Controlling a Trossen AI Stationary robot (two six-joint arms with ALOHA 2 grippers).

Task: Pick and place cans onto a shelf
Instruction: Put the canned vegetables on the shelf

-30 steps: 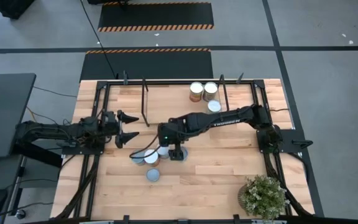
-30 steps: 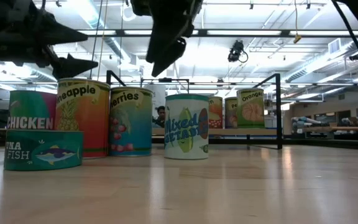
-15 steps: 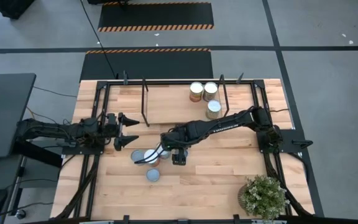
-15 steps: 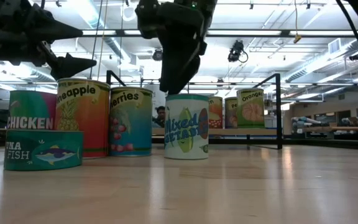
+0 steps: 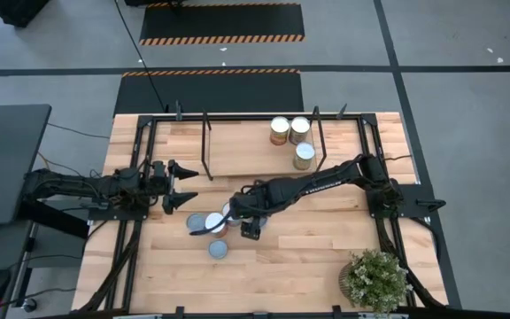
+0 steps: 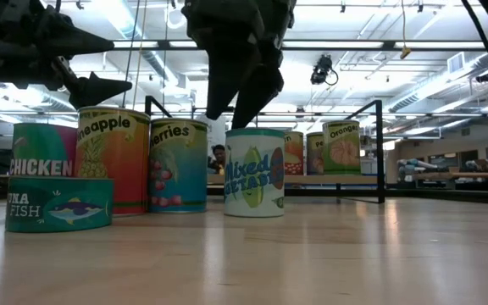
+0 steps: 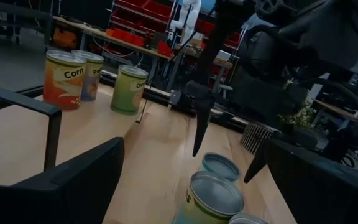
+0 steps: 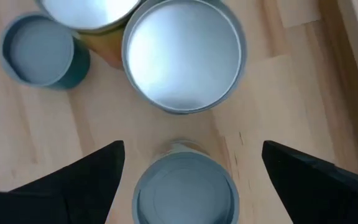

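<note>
Hovering right tool (image 6: pixel 242 95), mixed-vegetables can (image 6: pixel 255 172) below

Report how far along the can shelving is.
Done: three cans stand on the shelf. In hand: the right tool hangs open over the Mixed Vegetables can, gripping nothing yet; the left tool waits open nearby. Left: that can and the others on the table.
</note>
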